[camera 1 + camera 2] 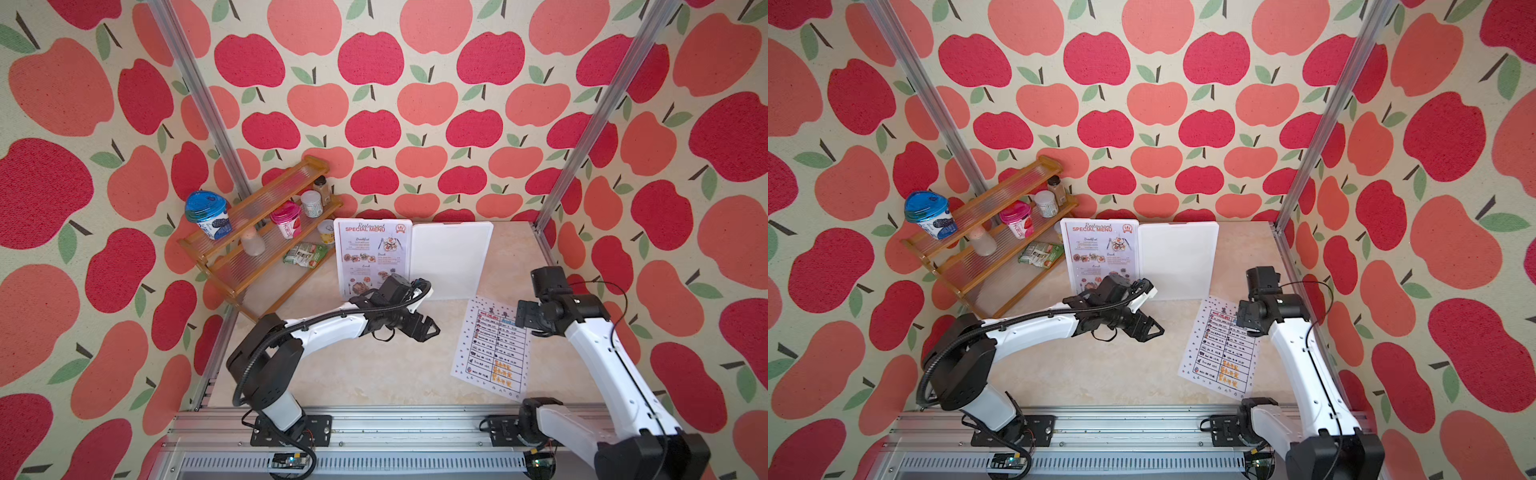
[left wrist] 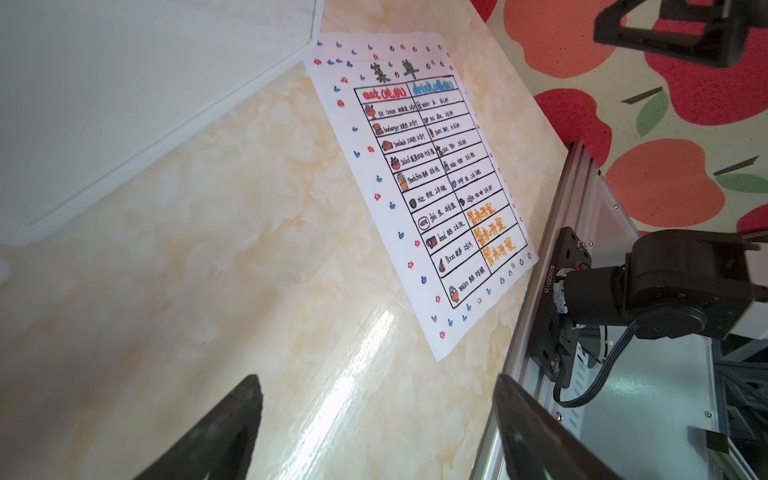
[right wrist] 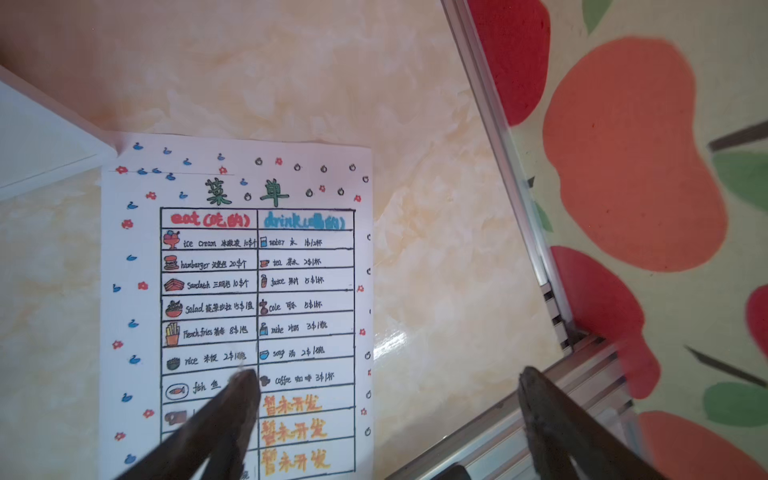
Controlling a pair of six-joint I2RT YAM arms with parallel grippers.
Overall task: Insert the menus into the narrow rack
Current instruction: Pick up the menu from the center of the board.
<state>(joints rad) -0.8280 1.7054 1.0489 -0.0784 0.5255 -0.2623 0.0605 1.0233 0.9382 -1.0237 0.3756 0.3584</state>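
Your left tool (image 2: 378, 382) hangs open and empty over the middle of the tabletop (image 1: 365, 370). Your right tool (image 3: 386, 374) is spread wide above the table menu (image 1: 492, 345), which lies flat at the right. The red-headed menu (image 1: 372, 253) stands upright at far centre, at the left of the white rack (image 1: 451, 259).

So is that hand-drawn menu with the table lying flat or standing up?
Lying flat. The hand-drawn menu rests unfolded on the tabletop, drawn side up, with its edges down against the surface in both wrist views.
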